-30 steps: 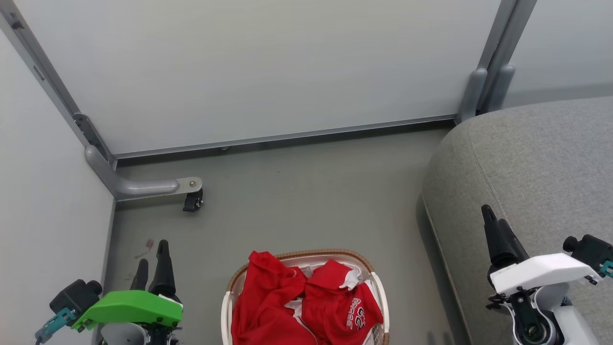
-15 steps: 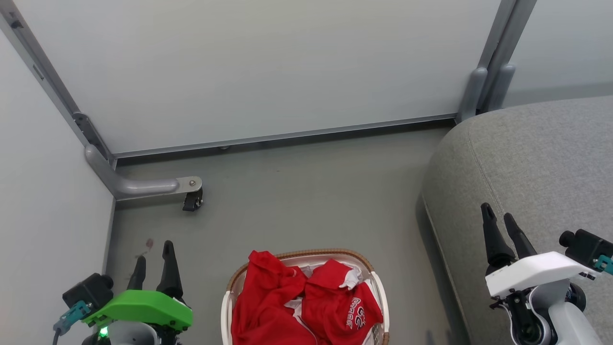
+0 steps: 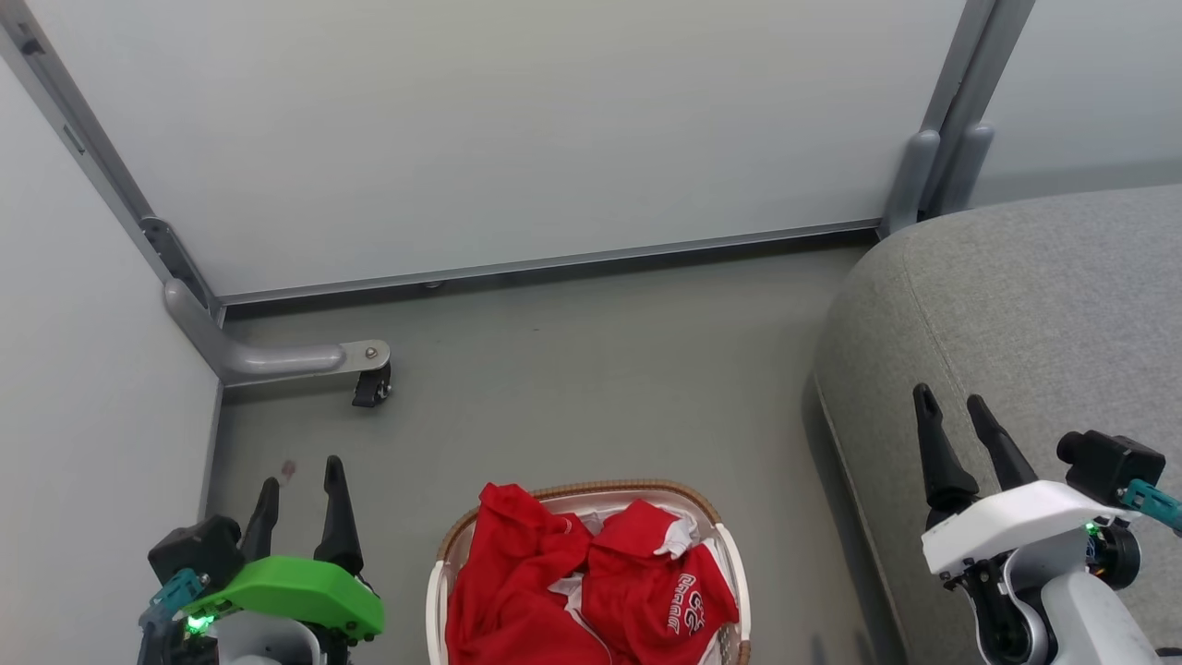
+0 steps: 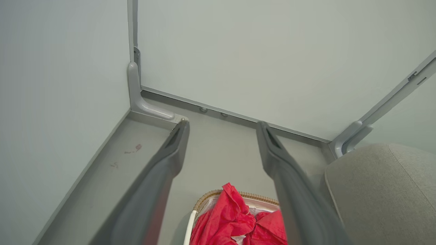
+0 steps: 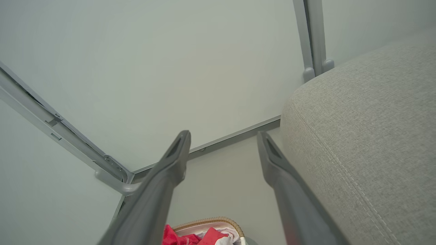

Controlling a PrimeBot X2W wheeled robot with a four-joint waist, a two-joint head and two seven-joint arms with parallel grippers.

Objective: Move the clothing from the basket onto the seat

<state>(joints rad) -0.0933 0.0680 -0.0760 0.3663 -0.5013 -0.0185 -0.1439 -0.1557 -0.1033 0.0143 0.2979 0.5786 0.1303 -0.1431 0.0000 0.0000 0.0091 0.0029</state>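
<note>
A pale wall panel (image 3: 92,388) bounds the scene at the far left and meets the grey floor (image 3: 591,369). The left tool (image 3: 301,472) stands at the lower left of the head view above its green housing (image 3: 286,591). Its two dark fingers point up the view and are spread apart with nothing between them; the left wrist view shows bare floor in the gap. Beyond the fingertips, a grey metal foot (image 3: 277,358) extends from the panel corner and ends in a small black castor (image 3: 372,388). At bottom centre the basket (image 3: 609,486) rests on the floor, cut off by the lower edge of the head view. The clothing (image 3: 545,591) lies heaped inside the basket: bright red garments, one fold rising over the far rim on the left side, white lettering visible on the right-hand piece. A strip of floor separates the basket from the seat (image 3: 1034,305) — a large grey upholstered cushion with a rounded corner and a stitched seam. No clothing lies on the seat. The right tool (image 3: 947,397) shows against the seat's front edge at the lower right, above its white housing (image 3: 1016,526) — fingers spread, gripping nothing.
</note>
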